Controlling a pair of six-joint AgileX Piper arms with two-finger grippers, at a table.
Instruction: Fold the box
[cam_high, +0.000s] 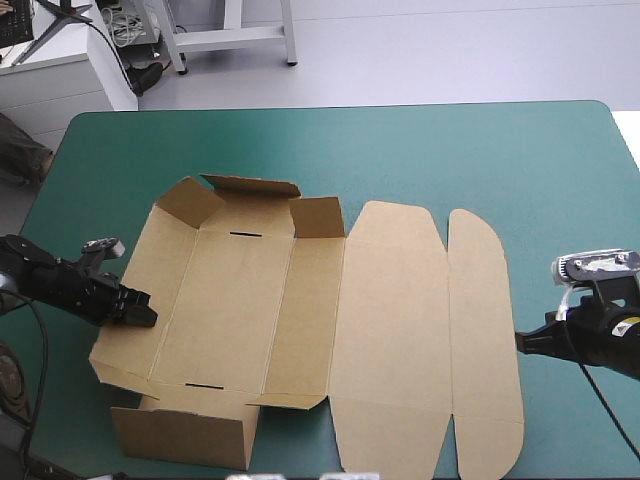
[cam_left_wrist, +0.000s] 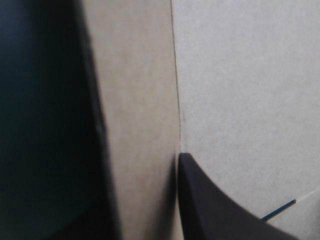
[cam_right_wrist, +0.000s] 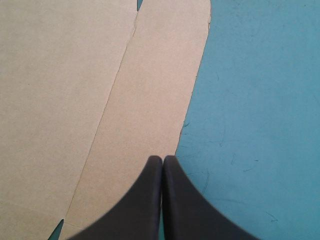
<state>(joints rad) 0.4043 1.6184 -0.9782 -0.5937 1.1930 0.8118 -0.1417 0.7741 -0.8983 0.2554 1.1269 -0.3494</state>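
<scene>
The brown cardboard box, a cut sheet with some walls raised, is plain matt board: unprinted and dry-looking, with a faint papery grain up close and crisp pressed creases (the cut edges look a touch paler than the faces). The teal-green desk cover is smooth and matt, like a rubbery mat, and near the right gripper it carries fine dark scratches and scuffs. That gripper's black jaws are smooth and matt, plastic or rubber by the look, with only a soft sheen on their curved backs. The left gripper has jaws of the same dull black finish.
</scene>
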